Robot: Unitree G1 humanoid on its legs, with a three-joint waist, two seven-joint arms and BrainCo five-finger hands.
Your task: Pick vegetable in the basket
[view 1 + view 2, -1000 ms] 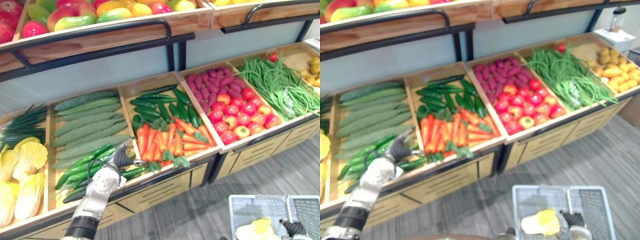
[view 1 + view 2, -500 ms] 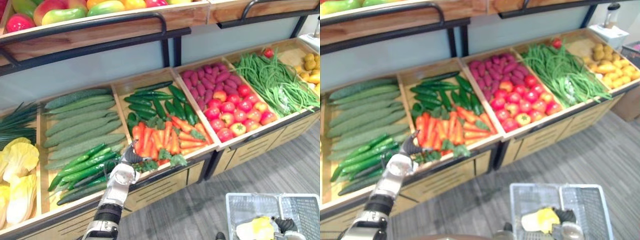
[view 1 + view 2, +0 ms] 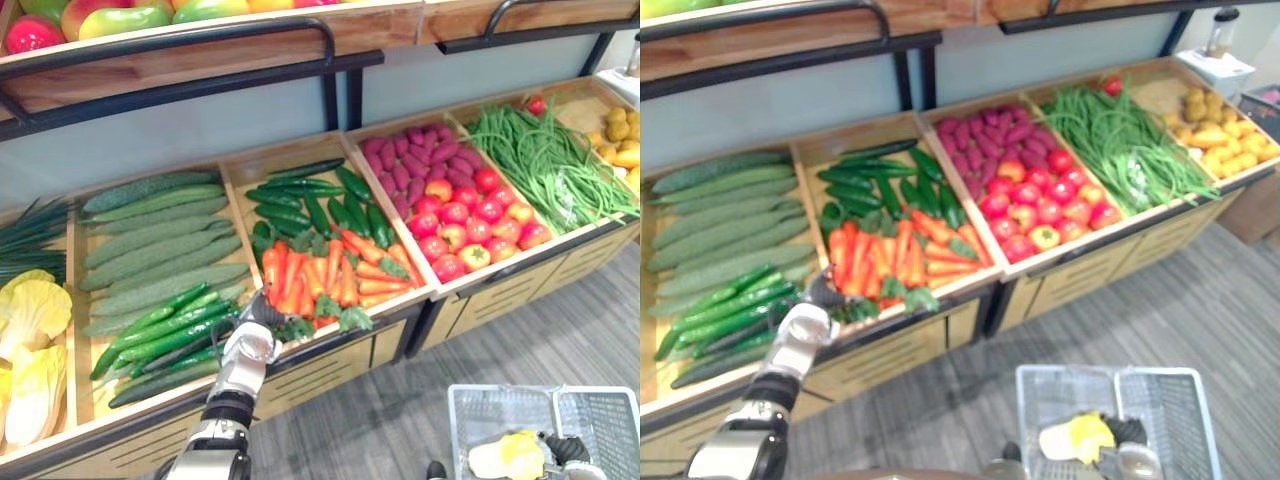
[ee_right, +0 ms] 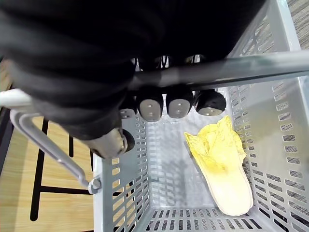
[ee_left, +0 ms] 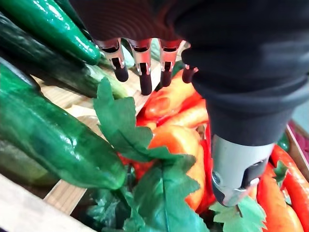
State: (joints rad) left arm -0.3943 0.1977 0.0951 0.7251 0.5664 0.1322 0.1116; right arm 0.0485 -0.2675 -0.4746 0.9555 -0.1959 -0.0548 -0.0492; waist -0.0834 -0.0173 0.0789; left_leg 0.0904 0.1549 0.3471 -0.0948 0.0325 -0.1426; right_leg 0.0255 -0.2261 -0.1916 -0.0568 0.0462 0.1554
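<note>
**Left eye view:** The robot's left hand [image 3: 250,345] reaches the front lip of the wooden produce stand [image 3: 330,368]. It sits where the glossy dark-green cucumbers [image 3: 160,335] meet the heap of orange carrots with green leafy tops [image 3: 330,275]. Low on the right, the right hand [image 3: 567,450] is at the pale grey mesh plastic shopping basket [image 3: 462,425]. A pale yellow leafy cabbage [image 3: 505,458] lies inside it.

**Right eye view:** The layout is the same. The left hand [image 3: 805,325] is at the near corner of the carrot compartment. The basket [image 3: 1025,400] is well apart from the stand, out over the grey floor.

**Left wrist view:** The fingers [image 5: 143,72] hang straight and relaxed, their dark tips just above the carrots [image 5: 174,145]. The thumb [image 5: 231,169] stands apart on the other side. Nothing is between fingers and thumb, so the hand has hold of nothing. A cucumber [image 5: 58,140] and a green leaf lie just beside the carrots.

**Right wrist view:** The right hand's fingers [image 4: 178,106] are curled round the basket's grey bar handle [image 4: 227,67]. The cabbage [image 4: 224,164] rests on the basket floor near one wall.

The step in hand looks like the reach for a carrot, with the grasp not yet made. The next move likely calls for lowering the hand and closing fingers and thumb round one carrot's body, not its leaves. The carrot would then need lifting clear of its neighbours and carrying across to the waiting basket.
</note>
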